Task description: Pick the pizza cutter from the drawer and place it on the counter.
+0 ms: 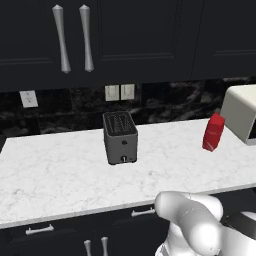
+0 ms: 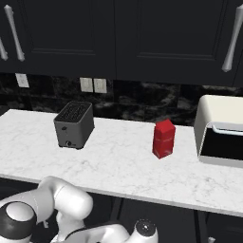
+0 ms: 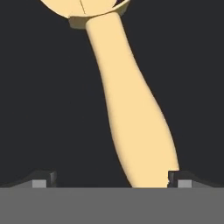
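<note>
The pizza cutter point(image 3: 131, 113) lies on a dark drawer floor point(image 3: 43, 96) seen from the hand camera, its tan handle running from the wheel end at the top edge down toward the right fingertip point(image 3: 179, 179). The hand point(image 3: 111, 180) hangs over it with its jaws spread wide apart, the handle's thick end just inside the right finger and nothing gripped. Above, the white marble surface point(image 1: 55, 170) carries a grey toaster point(image 1: 120, 137), a red carton point(image 1: 214, 132) and a pale appliance point(image 2: 223, 130), below dark upper cabinets point(image 2: 142, 38).
</note>
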{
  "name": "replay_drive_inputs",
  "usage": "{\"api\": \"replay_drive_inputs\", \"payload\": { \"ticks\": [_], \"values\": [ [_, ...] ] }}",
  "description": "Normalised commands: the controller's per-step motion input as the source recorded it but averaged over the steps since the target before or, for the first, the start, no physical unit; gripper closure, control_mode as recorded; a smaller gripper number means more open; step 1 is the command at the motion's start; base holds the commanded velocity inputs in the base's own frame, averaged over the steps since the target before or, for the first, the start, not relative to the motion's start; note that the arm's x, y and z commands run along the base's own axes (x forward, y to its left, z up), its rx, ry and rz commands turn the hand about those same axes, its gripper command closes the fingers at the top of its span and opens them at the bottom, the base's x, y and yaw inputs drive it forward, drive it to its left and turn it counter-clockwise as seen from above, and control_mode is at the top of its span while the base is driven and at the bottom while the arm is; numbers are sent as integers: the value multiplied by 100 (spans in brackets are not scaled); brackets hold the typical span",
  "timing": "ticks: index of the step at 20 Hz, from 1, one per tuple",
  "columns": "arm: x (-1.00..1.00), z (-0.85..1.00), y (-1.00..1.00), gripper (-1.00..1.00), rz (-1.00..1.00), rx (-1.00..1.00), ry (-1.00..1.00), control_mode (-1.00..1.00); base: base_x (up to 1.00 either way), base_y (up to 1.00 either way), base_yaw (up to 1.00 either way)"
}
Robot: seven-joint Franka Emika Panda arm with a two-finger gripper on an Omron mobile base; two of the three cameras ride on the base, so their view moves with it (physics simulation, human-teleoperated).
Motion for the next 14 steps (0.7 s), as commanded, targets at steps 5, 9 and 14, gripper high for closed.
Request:
{"api": "replay_drive_inputs", "payload": {
  "ticks": [5, 9, 14],
  "values": [
    [0, -3, -21, -100, 0, 3, -1, -100, 0, 0, 0],
    [0, 3, -16, -100, 0, 0, -4, -100, 0, 0, 0],
    [0, 6, -2, -100, 0, 0, -3, -100, 0, 0, 0]
  ]
}}
